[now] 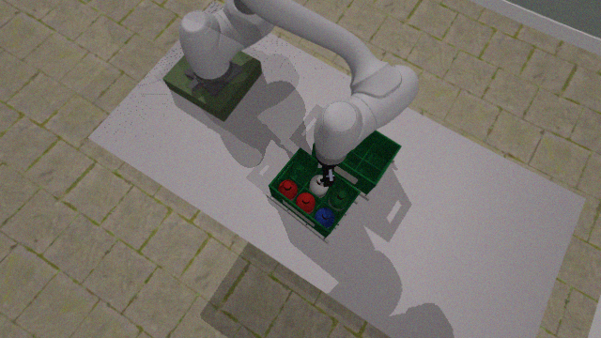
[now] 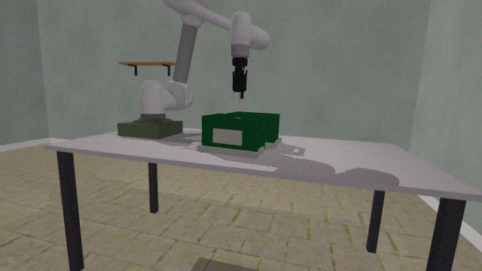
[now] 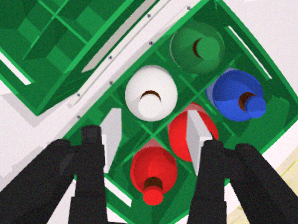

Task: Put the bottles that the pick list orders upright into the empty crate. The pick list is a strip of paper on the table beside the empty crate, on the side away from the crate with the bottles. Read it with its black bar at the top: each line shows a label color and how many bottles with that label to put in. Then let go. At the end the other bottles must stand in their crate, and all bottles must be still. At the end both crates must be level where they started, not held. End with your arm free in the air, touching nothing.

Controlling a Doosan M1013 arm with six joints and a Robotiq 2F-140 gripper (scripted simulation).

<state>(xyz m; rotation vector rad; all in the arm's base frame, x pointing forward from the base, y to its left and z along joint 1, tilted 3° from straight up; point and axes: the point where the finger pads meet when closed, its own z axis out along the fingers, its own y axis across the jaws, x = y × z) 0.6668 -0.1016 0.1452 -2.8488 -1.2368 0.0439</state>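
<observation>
Pale green walls [image 2: 331, 75], orange wall shelf [image 2: 147, 63] on black brackets. White table [image 1: 493, 211] [image 2: 151, 153] with dark legs stands on tan paving-stone floor [image 1: 70, 235] [image 2: 169, 211].

Up top, the arm [image 1: 338, 127] blocks part of the empty crate [image 1: 376, 155] [image 3: 55, 55], and the wrist view crops that crate at its edge. From outside, the bottles are hidden behind crate walls [image 2: 260, 132]!
</observation>
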